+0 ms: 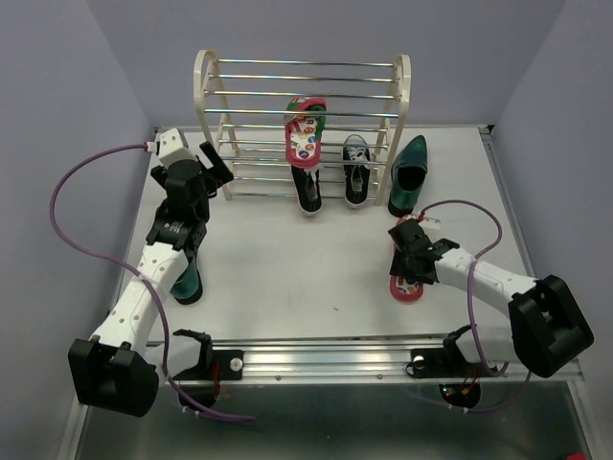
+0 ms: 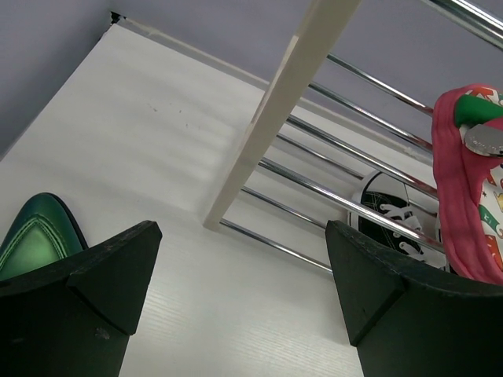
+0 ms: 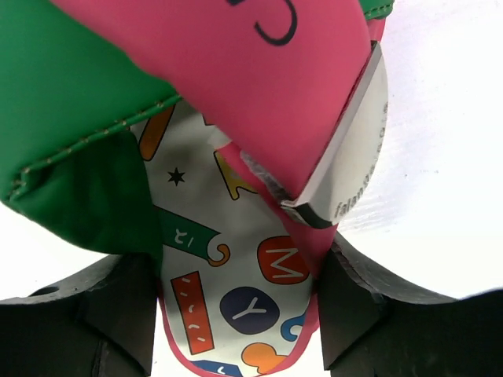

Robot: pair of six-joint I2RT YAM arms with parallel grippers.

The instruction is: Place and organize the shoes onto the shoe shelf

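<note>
The jaws of my right gripper press both edges of the flip-flop lying on the table. My left gripper hangs wide apart, empty, near the shelf. The other flip-flop and both sneakers are on the shelf already. Two green shoes remain on the table. The rods beside the hung flip-flop are free, but one green shoe stands near my path.
</note>
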